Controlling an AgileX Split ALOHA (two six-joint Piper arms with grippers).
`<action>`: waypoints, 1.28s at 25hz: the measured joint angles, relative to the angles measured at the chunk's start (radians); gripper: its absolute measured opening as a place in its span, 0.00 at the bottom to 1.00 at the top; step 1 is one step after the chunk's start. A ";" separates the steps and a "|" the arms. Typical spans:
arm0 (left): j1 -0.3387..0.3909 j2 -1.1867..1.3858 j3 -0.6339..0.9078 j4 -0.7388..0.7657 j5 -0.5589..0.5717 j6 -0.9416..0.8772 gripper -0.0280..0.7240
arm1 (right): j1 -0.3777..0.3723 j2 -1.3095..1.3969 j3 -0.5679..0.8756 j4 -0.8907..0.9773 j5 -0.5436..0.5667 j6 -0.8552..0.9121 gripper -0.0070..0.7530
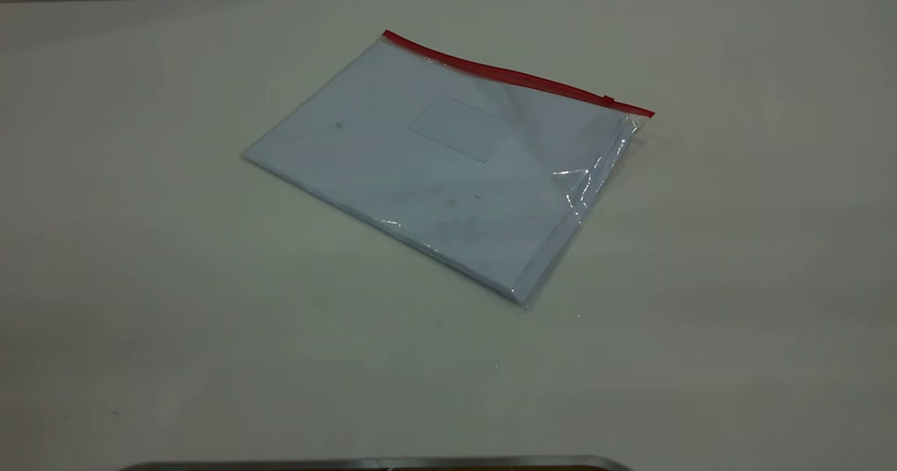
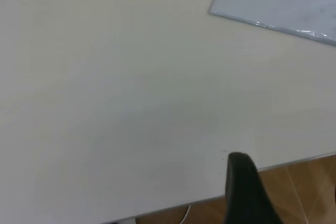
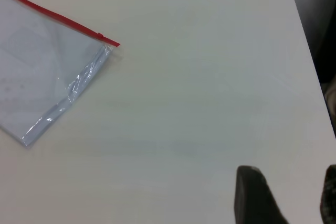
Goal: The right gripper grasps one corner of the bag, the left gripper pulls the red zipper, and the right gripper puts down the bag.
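A pale, off-white table (image 1: pixel 140 282) is filling nearly the whole exterior view, with bare surface lying on every side of the bag (image 1: pixel 434 169) and the table's far edge running along the top under a grey wall. In the left wrist view the table's near edge is showing, with a brown floor beyond it. The bag is lying flat near the middle of the table, turned at an angle, well clear of all edges. Neither arm is appearing in the exterior view. The left gripper (image 2: pixel 244 192) is showing only as one dark finger by the table's edge, well apart from the bag's nearest corner, and whether it is open I cannot tell. The right gripper (image 3: pixel 286 195) is hovering over bare table with its two dark fingers standing apart and holding nothing, well away from the one corner of the bag (image 1: pixel 646 113) where the red strip is ending. The bag is looking clear and glossy, with white paper inside, a faint rectangular window, and a loose crinkled margin on that corner's side. The red zipper (image 1: pixel 518 76) is running along the far long edge, its small slider sitting close to that corner.
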 joint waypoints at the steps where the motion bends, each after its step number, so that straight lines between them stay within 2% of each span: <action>1: 0.000 0.000 0.000 0.000 0.000 0.000 0.66 | 0.000 0.000 0.000 0.000 0.000 0.000 0.46; 9: 0.000 0.000 0.000 0.000 -0.001 0.000 0.66 | 0.000 0.000 0.000 0.009 0.000 0.000 0.46; 15: 0.000 0.059 -0.043 0.000 -0.054 -0.091 0.66 | 0.000 0.009 -0.001 0.161 -0.052 -0.028 0.46; 19: 0.000 0.246 -0.094 0.000 -0.159 -0.097 0.66 | 0.000 0.165 -0.001 0.309 -0.186 -0.114 0.49; 25: 0.000 0.639 -0.166 -0.003 -0.366 -0.051 0.70 | 0.000 0.567 -0.001 0.466 -0.464 -0.439 0.65; 28: 0.000 0.829 -0.225 -0.036 -0.464 0.002 0.75 | 0.000 0.783 -0.001 0.635 -0.603 -0.598 0.69; 32: 0.000 1.061 -0.307 -0.101 -0.564 0.098 0.77 | 0.000 1.105 -0.020 0.892 -0.704 -0.838 0.70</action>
